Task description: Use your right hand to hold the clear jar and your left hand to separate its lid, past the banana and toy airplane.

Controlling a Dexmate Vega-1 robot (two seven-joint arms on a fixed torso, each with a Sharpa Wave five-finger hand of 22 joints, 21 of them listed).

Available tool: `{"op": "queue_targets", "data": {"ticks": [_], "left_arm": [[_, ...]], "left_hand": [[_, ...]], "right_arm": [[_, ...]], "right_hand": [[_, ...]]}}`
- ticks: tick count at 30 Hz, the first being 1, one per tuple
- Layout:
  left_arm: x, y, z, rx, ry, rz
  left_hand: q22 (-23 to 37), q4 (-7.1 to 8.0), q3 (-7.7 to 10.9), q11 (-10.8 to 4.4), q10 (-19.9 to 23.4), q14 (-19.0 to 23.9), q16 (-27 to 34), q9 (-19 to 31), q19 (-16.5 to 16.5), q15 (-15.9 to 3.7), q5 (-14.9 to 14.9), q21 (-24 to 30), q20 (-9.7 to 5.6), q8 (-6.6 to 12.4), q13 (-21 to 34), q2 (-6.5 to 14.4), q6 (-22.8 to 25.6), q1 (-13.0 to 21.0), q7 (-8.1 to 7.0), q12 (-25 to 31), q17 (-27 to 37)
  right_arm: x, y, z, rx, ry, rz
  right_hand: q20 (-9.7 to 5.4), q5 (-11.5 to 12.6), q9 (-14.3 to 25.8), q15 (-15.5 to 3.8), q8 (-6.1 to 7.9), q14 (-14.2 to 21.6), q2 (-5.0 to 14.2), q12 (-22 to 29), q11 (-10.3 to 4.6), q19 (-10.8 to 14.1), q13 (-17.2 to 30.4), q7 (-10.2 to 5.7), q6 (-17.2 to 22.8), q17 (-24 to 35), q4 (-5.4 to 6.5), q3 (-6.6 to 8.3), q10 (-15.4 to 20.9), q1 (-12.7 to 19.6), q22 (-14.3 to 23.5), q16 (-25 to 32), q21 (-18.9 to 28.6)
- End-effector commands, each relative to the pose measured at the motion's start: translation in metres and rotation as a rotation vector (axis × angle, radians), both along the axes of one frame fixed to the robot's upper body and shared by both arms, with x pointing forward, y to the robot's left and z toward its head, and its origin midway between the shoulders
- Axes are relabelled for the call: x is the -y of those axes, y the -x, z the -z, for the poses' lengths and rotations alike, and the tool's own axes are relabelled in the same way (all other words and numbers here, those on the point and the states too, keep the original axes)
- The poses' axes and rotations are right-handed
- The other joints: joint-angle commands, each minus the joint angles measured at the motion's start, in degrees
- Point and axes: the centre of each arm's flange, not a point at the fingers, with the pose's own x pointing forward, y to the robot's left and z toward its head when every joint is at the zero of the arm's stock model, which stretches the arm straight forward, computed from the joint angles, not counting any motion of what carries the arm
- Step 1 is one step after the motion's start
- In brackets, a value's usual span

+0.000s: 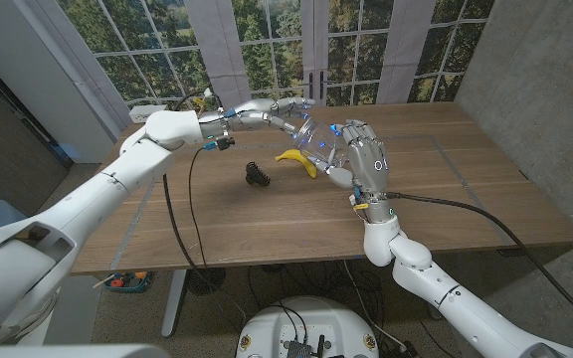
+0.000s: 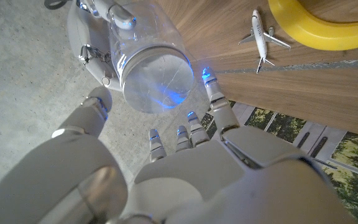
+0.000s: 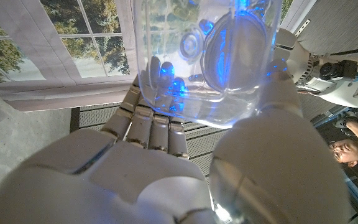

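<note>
No brand, label or writing can be read on anything here except "01" on the back of the right hand.

The clear jar (image 1: 318, 139) is held up off the surface (image 1: 446, 189), lying tilted between the two hands. The right hand (image 1: 361, 157) grips it around the body, fingers and thumb wrapped on the wall; in the right wrist view the jar (image 3: 210, 50) sits right against the fingers (image 3: 157, 121) and the thumb, with blue light glinting through the plastic. The jar looks empty; through its wall only reflections and the far hand are seen.

The left hand (image 1: 285, 111) reaches in from the other side to the jar's end. In the left wrist view the left hand (image 2: 210, 168) has its fingers spread apart around the jar's round end (image 2: 151, 71), fingertips near or just at its rim, thumb on one side and the rest on the other. Whether they actually press on it cannot be told, and whether that end carries a lid is unclear; the hand does not plainly hold anything.

On the surface below and beside the jar lies the banana (image 1: 296, 160), yellow and curved, and the small white toy airplane (image 2: 263, 31) lies just beside it. A small dark object (image 1: 257, 175) sits near the banana, toward the robot's left
</note>
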Motion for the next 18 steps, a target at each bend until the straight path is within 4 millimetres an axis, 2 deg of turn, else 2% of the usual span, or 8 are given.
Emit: {"op": "queue_targets", "data": {"ticks": [1,3,4,8,13,18], "left_arm": [[0.0057,0.0013,-0.0065,-0.030,-0.140,0.035],[0.0071,0.0018,-0.0064,-0.029,-0.146,0.038],[0.0078,0.0020,-0.0062,-0.030,-0.149,0.041],[0.0095,0.0031,-0.0057,-0.022,-0.147,0.036],[0.0109,0.0051,-0.0054,-0.004,-0.117,0.028],[0.0137,0.0044,-0.0011,0.005,-0.077,0.027]], "left_hand": [[0.06,-0.02,0.83,-0.08,1.77,1.99,0.72,0.57,2.75,-0.94,0.49,0.66,-2.04,1.19,0.49,-0.34,1.08,5.35,-0.28,1.11,0.23],[0.07,-0.01,0.90,0.33,2.02,2.13,0.72,0.66,3.17,-0.88,0.53,0.73,-2.12,1.42,0.55,-0.35,1.42,6.34,-0.28,1.25,0.24],[0.11,0.00,1.00,0.21,2.54,2.56,0.79,0.84,3.77,-1.21,0.62,0.81,-2.98,1.84,0.71,-0.28,2.07,8.29,-0.28,1.52,0.27],[0.18,0.05,1.08,0.39,3.07,3.34,0.98,1.13,4.31,-1.72,0.74,0.82,-3.98,2.49,1.00,0.05,3.09,11.15,-0.29,1.85,0.35],[0.37,0.14,0.41,-0.94,5.84,6.14,1.74,1.97,6.88,-3.53,0.78,1.44,-7.15,4.49,1.90,1.60,6.50,18.87,-0.26,3.24,0.61],[0.45,0.27,-1.18,-1.27,7.61,8.49,2.50,2.46,8.40,-5.47,0.51,1.86,-9.65,5.62,2.48,1.87,8.41,22.11,-0.24,4.09,0.88]], "right_arm": [[-0.0017,0.0009,-0.0020,0.005,0.001,-0.010],[-0.0017,0.0012,-0.0024,0.005,0.001,-0.011],[-0.0017,0.0014,-0.0026,0.005,0.001,-0.012],[-0.0018,0.0025,-0.0027,0.006,0.002,-0.015],[-0.0014,0.0042,-0.0028,0.006,0.000,-0.021],[-0.0008,0.0054,-0.0025,0.006,-0.002,-0.031]], "right_hand": [[-0.01,-0.10,0.60,-14.34,1.94,4.90,5.60,0.44,-17.10,-0.30,9.86,-14.81,19.25,0.34,4.26,19.36,16.85,5.38,0.06,-0.08,0.37],[0.00,-0.12,0.69,-14.35,1.99,4.89,5.57,0.36,-17.05,-0.32,9.81,-14.82,19.23,0.42,4.24,19.38,16.82,5.37,0.06,-0.12,0.42],[0.00,-0.13,0.68,-14.34,2.00,4.90,5.57,0.38,-17.06,-0.33,9.88,-14.77,19.27,0.45,4.24,19.39,16.80,5.36,0.06,-0.13,0.43],[0.01,-0.16,0.70,-14.34,2.00,4.91,5.55,0.30,-17.03,-0.37,9.81,-14.78,19.23,0.58,4.24,19.44,16.90,5.31,0.05,-0.23,0.53],[0.02,-0.18,0.70,-14.35,2.02,4.91,5.57,0.25,-17.01,-0.43,10.00,-14.83,19.25,0.73,4.24,19.53,16.73,5.27,0.05,-0.34,0.64],[0.09,-0.21,0.69,-14.32,2.02,4.93,5.60,0.11,-17.11,-0.44,9.71,-14.86,19.24,0.88,4.28,19.60,17.09,5.20,0.04,-0.44,0.77]]}}
